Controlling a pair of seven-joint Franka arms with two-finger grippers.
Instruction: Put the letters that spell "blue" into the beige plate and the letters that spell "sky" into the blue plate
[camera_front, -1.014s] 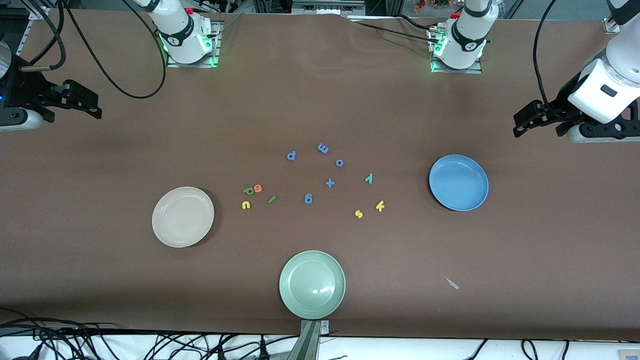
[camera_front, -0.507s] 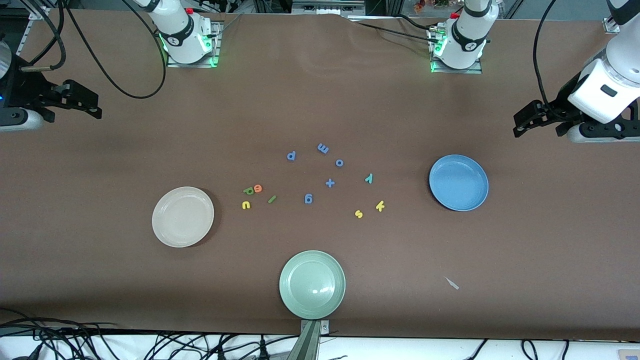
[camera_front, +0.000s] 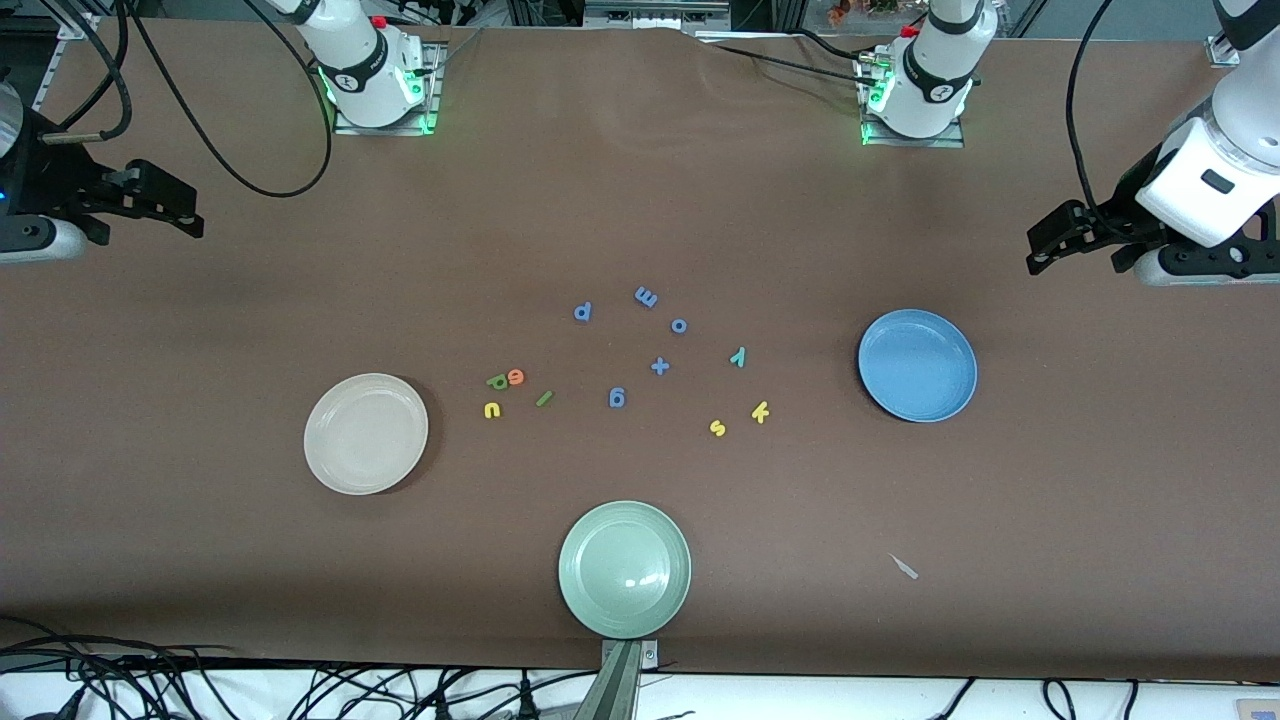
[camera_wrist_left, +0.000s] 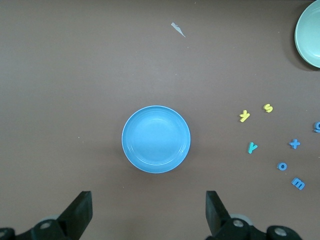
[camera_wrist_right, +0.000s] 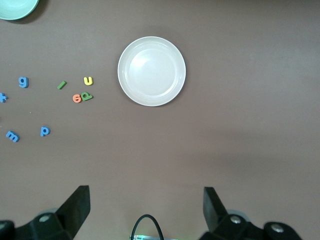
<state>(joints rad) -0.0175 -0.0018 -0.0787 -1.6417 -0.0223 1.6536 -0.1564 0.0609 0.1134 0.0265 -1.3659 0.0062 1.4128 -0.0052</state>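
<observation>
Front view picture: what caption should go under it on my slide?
Foam letters scattered between empty beige plate and blue plate; both arms wait.

We find the front camera high over the table (camera_front: 640, 180), facing both arm bases. Each wrist camera looks straight down from well above. The left wrist view shares the blue plate (camera_wrist_left: 156, 139) with it; the right wrist view shares the beige plate (camera_wrist_right: 151, 71).

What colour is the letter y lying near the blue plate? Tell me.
Teal-green. The letter y shows best in the left wrist view, beside the blue plate.
</observation>
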